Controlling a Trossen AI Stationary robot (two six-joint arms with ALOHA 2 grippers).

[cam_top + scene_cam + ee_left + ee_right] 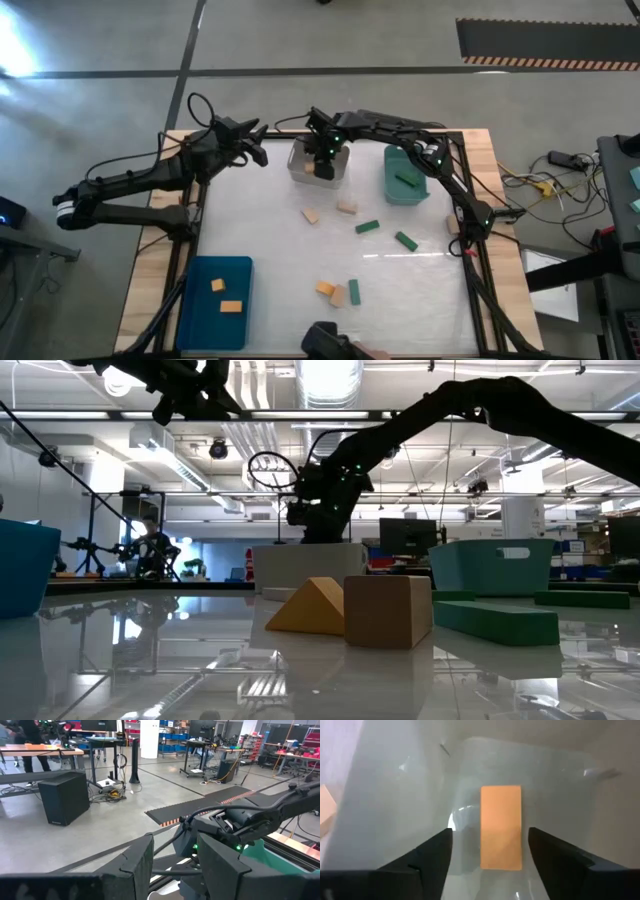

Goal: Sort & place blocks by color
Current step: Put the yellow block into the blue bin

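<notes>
My right gripper [322, 160] [490, 834] hangs open over the clear bin [303, 170], fingers pointing down into it. A pale tan bar block [501, 827] lies flat on the bin's floor between the fingers, with a gap on each side. My left gripper [257, 150] [175, 847] is open and raised near the table's far edge, left of the clear bin. Loose blocks lie on the table: two tan [311, 215] [347, 207], two green [367, 227] [405, 240], and a near cluster of orange [325, 289], tan [338, 296] and green [353, 292].
A green bin [390, 185] right of the clear bin holds a green block [408, 181]. A blue bin [200, 315] at the near left corner holds two orange blocks [217, 285] [231, 306]. The right arm spans the table's far right side.
</notes>
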